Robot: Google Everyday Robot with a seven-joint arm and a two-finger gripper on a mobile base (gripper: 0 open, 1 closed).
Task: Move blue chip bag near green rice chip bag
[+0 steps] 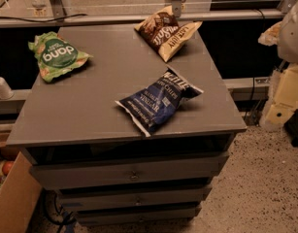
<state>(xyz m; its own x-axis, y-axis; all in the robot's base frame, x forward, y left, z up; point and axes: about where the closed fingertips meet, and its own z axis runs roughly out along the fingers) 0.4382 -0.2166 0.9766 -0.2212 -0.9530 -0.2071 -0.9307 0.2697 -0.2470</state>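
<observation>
Gripper (pixel 286 98) is hanging at the right edge of the view, past the right side of the cabinet (pixel 105 101) and higher than its top. The gripper is open. It is holding nothing that can be made out, and it is sitting well apart from every bag.

Blue bag (pixel 158 101) is lying flat on the cabinet top, near the front edge and right of centre. It is slanting, one white sealed end pointing toward the front edge and the other toward the back right. White lettering, including "VINEGAR", is facing up.

Green bag (pixel 56 56) is resting at the back left corner of the top, its left part reaching the left edge, white lettering showing on a darker oval. It is lying well apart from the blue bag, with bare grey surface stretching between them.

Brown bag (pixel 167 32) is sitting at the back, right of centre, behind the blue bag and not touching it.

Drawers (pixel 134 176) are stacking up under the top, all looking closed. Speckled floor (pixel 265 188) is spreading out to the right, and a cardboard box (pixel 12 203) is standing at the lower left.
</observation>
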